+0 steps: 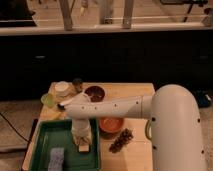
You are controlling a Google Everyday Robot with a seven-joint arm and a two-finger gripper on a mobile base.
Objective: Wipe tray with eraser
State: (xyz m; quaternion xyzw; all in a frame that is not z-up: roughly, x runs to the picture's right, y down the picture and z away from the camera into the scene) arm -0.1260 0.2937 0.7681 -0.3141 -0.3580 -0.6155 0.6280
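The green tray [47, 142] lies on the wooden table at the lower left. My white arm reaches across from the right, and my gripper [82, 140] points down into the tray's right half. The small tan-and-white eraser [83, 146] sits right under the gripper on the tray floor, touching or held by it. A flat blue-grey pad [56, 158] lies in the tray's front part, left of the gripper.
Behind the tray stand a white cup [63, 89], a small dark jar [77, 84], a dark red bowl [94, 93] and a pale green item [48, 100]. An orange bowl [111, 124] and a dark cluster [121, 141] lie right of the tray. A dark wall lies beyond the table.
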